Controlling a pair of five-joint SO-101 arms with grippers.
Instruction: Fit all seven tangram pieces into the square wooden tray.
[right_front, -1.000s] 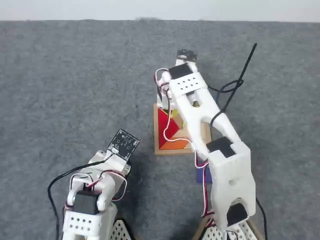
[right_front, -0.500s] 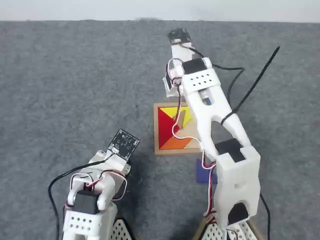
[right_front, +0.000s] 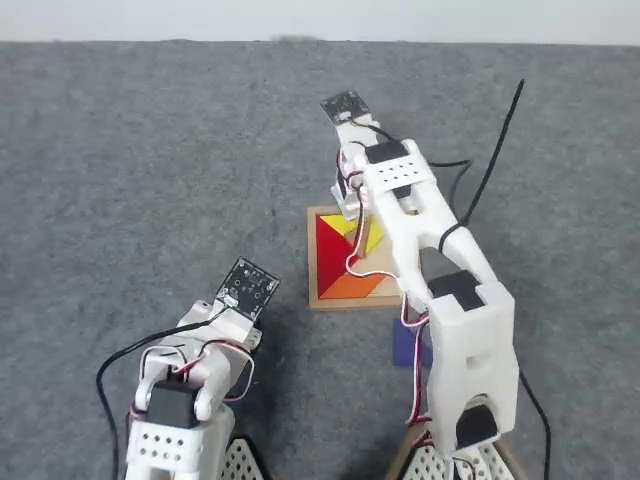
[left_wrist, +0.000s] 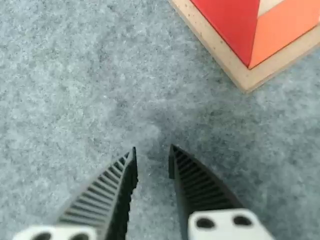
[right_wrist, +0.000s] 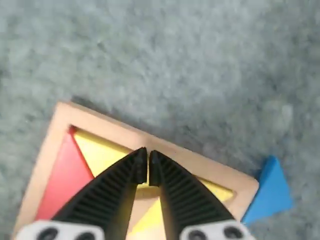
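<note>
The square wooden tray (right_front: 312, 262) lies mid-table with a red piece (right_front: 328, 255), an orange piece (right_front: 350, 286) and a yellow piece (right_front: 368, 238) in it. My right arm stretches over its right side. In the right wrist view the right gripper (right_wrist: 146, 152) hangs shut above the tray's rim (right_wrist: 210, 167), over yellow pieces (right_wrist: 100, 150), with nothing between its fingers. A blue triangle (right_wrist: 270, 190) lies on the carpet just off a tray corner, and a blue piece (right_front: 405, 343) is partly under the arm. My left gripper (left_wrist: 151, 156) is slightly open over bare carpet, short of the tray corner (left_wrist: 235, 65).
Grey carpet covers the whole table, with free room to the left and the far side of the tray. Black cables loop off the right arm (right_front: 490, 150). The left arm (right_front: 190, 390) sits low at the near left.
The right arm's wrist swung a little to the right, uncovering more of the yellow pieces. The left arm has not moved.
</note>
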